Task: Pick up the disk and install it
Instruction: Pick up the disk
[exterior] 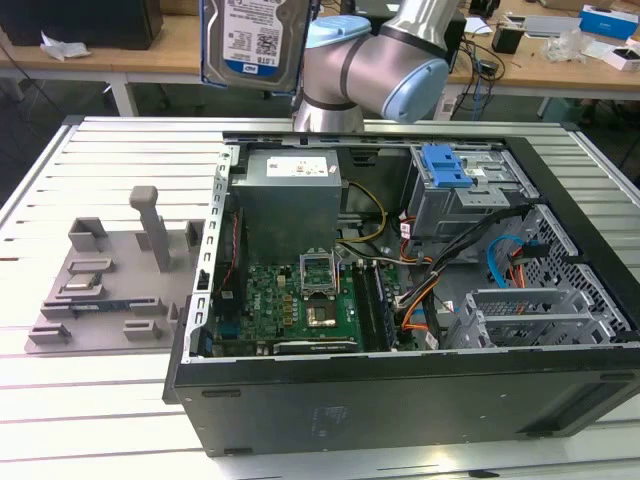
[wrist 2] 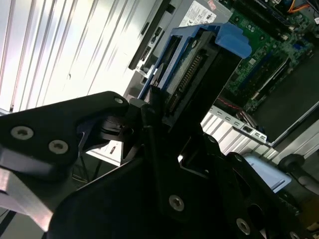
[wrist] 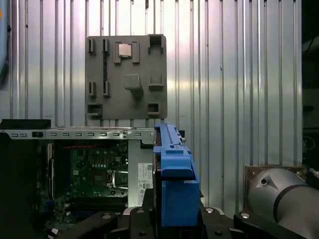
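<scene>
Pickup done: the claw point(wrist 2: 167, 107) clamped the disk point(exterior: 255, 40), top centre, above the computer case point(exterior: 400, 400); installing demanded careful alignment.

Exterior view sits high on the near side, looking down across the open computer case point(exterior: 400, 400) on the slatted table point(exterior: 110, 140) toward my arm point(exterior: 385, 60) at the far edge. First wrist view rides high, facing straight down past the disk point(wrist: 175, 174) onto the grey fixture plate point(wrist: 127, 74) and the motherboard point(wrist: 94, 174). Second wrist view hugs my gripper point(wrist 2: 172, 117), tilted, very close, same motherboard beyond. The plate, at the exterior view's left, shows in the first wrist view too.
</scene>
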